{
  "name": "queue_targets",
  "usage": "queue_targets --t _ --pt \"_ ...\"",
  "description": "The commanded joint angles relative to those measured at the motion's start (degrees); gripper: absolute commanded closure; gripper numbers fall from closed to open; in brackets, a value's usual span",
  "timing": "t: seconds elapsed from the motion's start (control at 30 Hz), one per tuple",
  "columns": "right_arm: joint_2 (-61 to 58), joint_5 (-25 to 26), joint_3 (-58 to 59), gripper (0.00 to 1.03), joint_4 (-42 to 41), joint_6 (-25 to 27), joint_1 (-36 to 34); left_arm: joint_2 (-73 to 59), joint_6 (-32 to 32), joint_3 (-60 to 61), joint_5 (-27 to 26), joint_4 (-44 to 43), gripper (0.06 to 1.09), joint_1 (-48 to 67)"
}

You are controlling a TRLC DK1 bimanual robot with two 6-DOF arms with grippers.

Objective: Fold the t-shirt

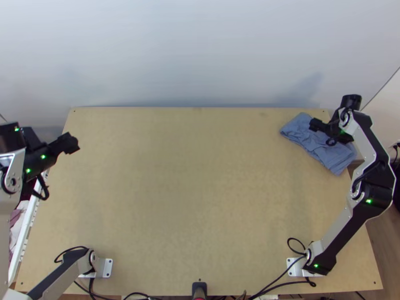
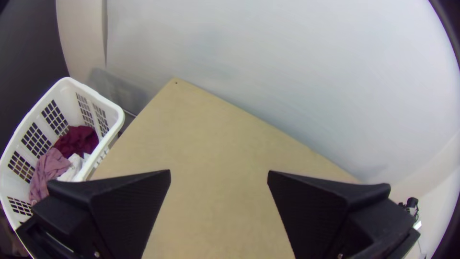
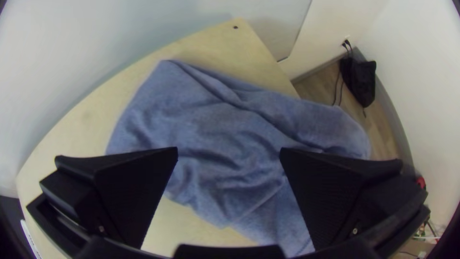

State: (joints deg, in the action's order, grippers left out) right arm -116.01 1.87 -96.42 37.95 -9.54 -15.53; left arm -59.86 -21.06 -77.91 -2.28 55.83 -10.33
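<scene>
The blue-grey t-shirt [image 1: 312, 139] lies folded and wrinkled at the table's far right corner. Over it stands my right gripper [image 1: 320, 127]. In the right wrist view the cloth [image 3: 225, 129] spreads below my right gripper [image 3: 229, 153], whose fingers are wide apart and hold nothing; one side of the cloth reaches past the table's edge. My left gripper [image 1: 71, 143] is at the table's far left part, away from the shirt. The left wrist view has my left gripper [image 2: 219, 175] open above bare wood.
A white basket [image 2: 117, 112] with dark red, mauve and white clothes stands beside the table's left edge. The wooden table [image 1: 190, 190] has a pale wall along its far edge. Black cables [image 1: 280, 280] run along the near edge.
</scene>
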Motion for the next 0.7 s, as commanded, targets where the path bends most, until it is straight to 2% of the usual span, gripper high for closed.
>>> queue_targets --t 0.0,0.13,0.27,0.43,0.5,0.67 --pt "6.05 -3.36 -2.46 0.04 0.45 2.16 3.05 5.45 3.31 4.96 0.00 -0.37 0.10 -4.88" --pt "15.63 -3.28 2.38 0.04 0.45 4.62 9.73 10.99 6.56 12.17 0.00 -4.24 0.10 -7.60" --pt "26.62 -3.28 12.66 0.04 -0.86 4.97 18.34 19.86 7.61 22.19 0.00 -12.33 0.10 -7.78" --pt "41.83 -2.57 32.53 0.04 -13.96 4.71 27.04 28.65 7.61 29.92 0.26 -13.65 0.10 -10.24" --pt "47.01 0.59 40.35 0.04 -20.29 5.06 30.12 32.08 8.84 33.08 0.26 -13.82 0.10 -10.85" --pt "55.80 3.58 52.65 0.04 -22.66 5.59 33.72 41.66 11.83 41.79 0.26 -14.96 0.10 -11.29"
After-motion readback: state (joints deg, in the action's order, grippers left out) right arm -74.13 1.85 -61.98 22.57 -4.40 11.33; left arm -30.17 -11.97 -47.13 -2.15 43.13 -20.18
